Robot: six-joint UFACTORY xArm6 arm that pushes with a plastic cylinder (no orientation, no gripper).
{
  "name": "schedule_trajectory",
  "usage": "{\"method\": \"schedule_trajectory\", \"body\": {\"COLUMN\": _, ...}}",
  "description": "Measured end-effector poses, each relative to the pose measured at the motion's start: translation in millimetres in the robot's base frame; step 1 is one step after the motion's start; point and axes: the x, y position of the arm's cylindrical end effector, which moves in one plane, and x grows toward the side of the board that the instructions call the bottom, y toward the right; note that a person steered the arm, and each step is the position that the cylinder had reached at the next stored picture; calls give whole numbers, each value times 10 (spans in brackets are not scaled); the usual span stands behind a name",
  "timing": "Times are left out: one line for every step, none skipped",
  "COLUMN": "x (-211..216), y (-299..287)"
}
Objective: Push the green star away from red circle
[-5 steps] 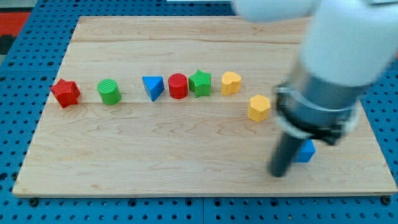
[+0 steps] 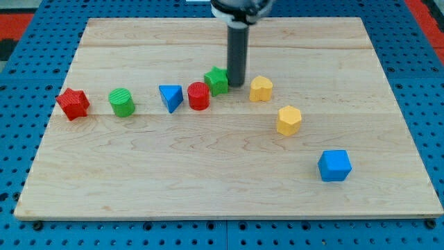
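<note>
The green star (image 2: 216, 80) sits near the middle of the board, touching the upper right of the red circle (image 2: 199, 96). My tip (image 2: 236, 85) rests on the board right against the star's right side, between the star and the yellow heart (image 2: 261, 89). The rod rises straight up from there to the view's top.
A red star (image 2: 73, 103), a green circle (image 2: 122, 102) and a blue triangle (image 2: 170, 97) line up to the left. A yellow hexagon (image 2: 288, 120) and a blue cube (image 2: 335, 165) lie to the lower right. The wooden board (image 2: 208, 187) sits on a blue pegboard.
The arm has swung from the lower right, beside the blue cube, up to the star's right side. The green star has shifted a little left and up, and the yellow heart slightly right.
</note>
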Motion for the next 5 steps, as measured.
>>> {"method": "schedule_trajectory", "body": {"x": 345, "y": -56}}
{"method": "schedule_trajectory", "body": {"x": 577, "y": -204}}
{"method": "schedule_trajectory", "body": {"x": 751, "y": -337}}
{"method": "schedule_trajectory", "body": {"x": 445, "y": -682}}
{"method": "schedule_trajectory", "body": {"x": 315, "y": -488}}
